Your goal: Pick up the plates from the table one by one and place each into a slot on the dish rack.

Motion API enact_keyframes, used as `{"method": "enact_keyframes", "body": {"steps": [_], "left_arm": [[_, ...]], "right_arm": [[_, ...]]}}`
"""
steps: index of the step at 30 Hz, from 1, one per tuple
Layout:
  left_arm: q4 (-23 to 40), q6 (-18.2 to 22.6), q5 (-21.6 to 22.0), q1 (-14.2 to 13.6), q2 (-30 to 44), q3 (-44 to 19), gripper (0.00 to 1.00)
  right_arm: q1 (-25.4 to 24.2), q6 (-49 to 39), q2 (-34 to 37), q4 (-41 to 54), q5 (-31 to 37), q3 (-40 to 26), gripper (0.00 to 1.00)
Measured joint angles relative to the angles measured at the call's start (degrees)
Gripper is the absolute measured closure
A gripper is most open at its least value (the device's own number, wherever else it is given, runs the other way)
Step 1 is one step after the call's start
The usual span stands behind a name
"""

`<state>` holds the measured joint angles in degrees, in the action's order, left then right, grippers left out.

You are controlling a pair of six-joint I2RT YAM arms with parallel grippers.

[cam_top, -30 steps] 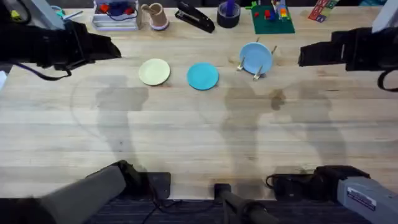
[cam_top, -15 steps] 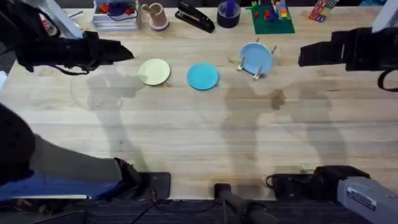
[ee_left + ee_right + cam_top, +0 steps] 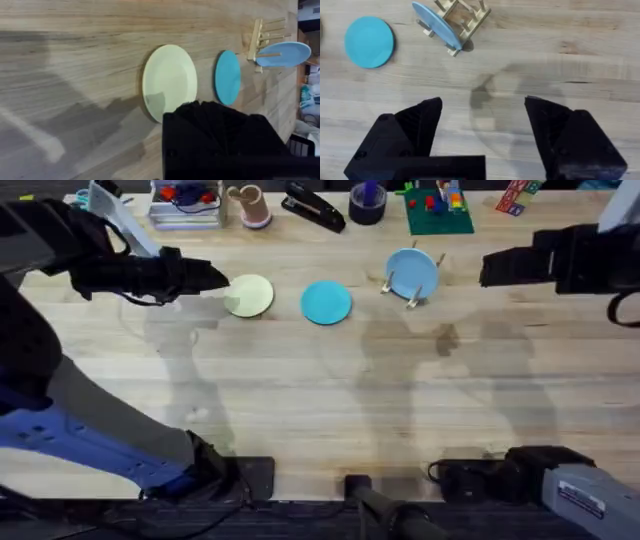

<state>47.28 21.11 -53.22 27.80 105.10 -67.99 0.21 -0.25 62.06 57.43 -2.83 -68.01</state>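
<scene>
the left gripper point(image 3: 215, 277) is hanging low over the table point(image 3: 320, 410), its tip just beside the near edge of the pale yellow plate point(image 3: 248, 295). in the left wrist view the same gripper point(image 3: 220, 125) is showing as one dark block in front of that plate point(image 3: 169, 82), and i cannot tell whether its fingers are apart or together. the yellow plate is lying flat on the wood. just past it, farther from the left gripper, the turquoise plate point(image 3: 326, 302) is also lying flat, near the yellow one but not touching it.

the right gripper point(image 3: 495, 268) is hovering off to the far side of the dish rack point(image 3: 410, 280), well apart from it. in the right wrist view its two black fingers point(image 3: 415, 125) are standing wide apart with bare table between them, holding nothing. ahead of it the light blue plate point(image 3: 436, 24) is standing on edge, leaning in a slot of the dish rack point(image 3: 465, 17), with the turquoise plate point(image 3: 369, 41) lying beyond.
</scene>
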Motion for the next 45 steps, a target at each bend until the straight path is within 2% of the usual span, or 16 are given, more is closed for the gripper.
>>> {"method": "enact_keyframes", "body": {"steps": [6, 15, 29, 40, 43, 45], "left_arm": [[-2.7, 0.44, -0.16, -0.48, 4.41, -0.02, 0.961], [-4.48, 0.57, 0.45, -3.43, 7.58, -0.07, 0.96], [-4.71, 0.54, 0.56, -2.79, 8.21, -0.11, 0.96], [-5.12, 0.54, 2.85, -2.43, 8.38, -0.16, 0.959], [-5.15, 0.55, 1.38, -2.3, 9.96, -0.81, 0.96], [-5.18, 0.54, -1.51, -1.95, 11.8, -1.46, 0.961]], "right_arm": [[0.0, 0.0, 0.0, 0.0, 0.02, 0.0, 0.007], [0.0, 0.0, 0.0, 0.0, 0.01, 0.0, 0.007], [0.0, 0.0, 0.0, 0.0, 0.0, -0.02, 0.007], [0.0, 0.0, 0.0, 0.0, 0.02, -0.02, 0.007], [0.0, 0.0, 0.0, 0.0, 0.0, -0.02, 0.007], [0.0, 0.02, 0.0, 0.0, 0.0, -0.02, 0.01]]}}
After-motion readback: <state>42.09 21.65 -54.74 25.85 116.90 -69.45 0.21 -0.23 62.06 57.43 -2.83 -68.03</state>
